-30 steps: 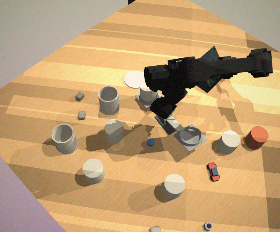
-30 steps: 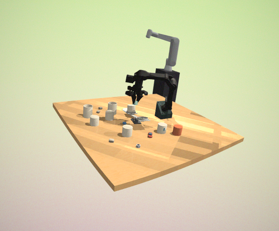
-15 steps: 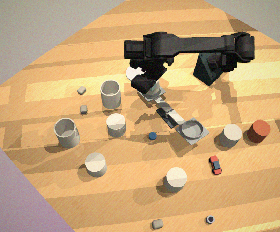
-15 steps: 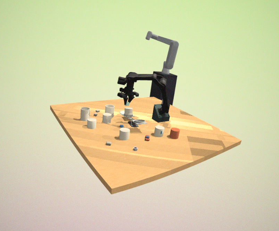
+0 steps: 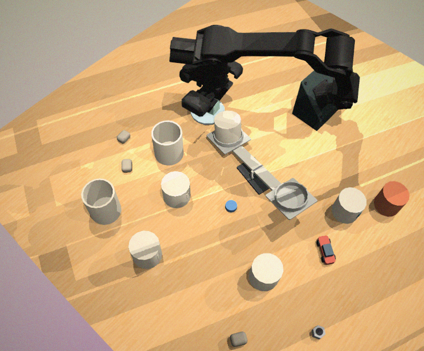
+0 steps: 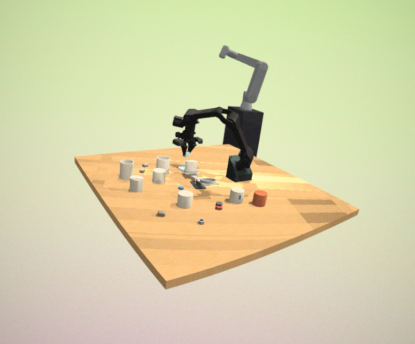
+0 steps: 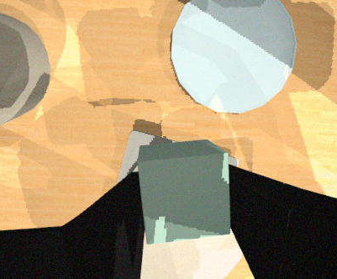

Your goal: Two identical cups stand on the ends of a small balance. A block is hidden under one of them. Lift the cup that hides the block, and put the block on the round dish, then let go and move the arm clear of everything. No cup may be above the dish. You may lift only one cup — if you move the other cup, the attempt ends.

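Note:
My gripper [image 6: 187,153] [image 7: 178,178] is shut on the pale green block [image 5: 215,107] [image 6: 187,154] [image 7: 184,189]. It holds the block high above the table, over the cup end of the balance and beside the dish in the wrist view. The light blue round dish [image 5: 205,118] [image 6: 180,168] [image 7: 230,55] has nothing on it. One pale cup [image 5: 227,126] [image 6: 191,166] [image 7: 192,260] stands on the balance's far end, close to the dish. The balance's other pan [image 5: 289,213] [image 6: 208,180] is empty. In the top view, the arm covers part of the dish and the fingertips.
A tall open grey cup [image 5: 167,149] [image 6: 162,165] [image 7: 37,67] stands near the dish. Another tall one [image 5: 104,208], several short pale cups [image 5: 175,190] [image 5: 266,270] [image 5: 348,205] and a red cylinder [image 5: 391,198] stand farther off. A blue disc [image 5: 231,205] and a toy car [image 5: 326,250] lie near the balance.

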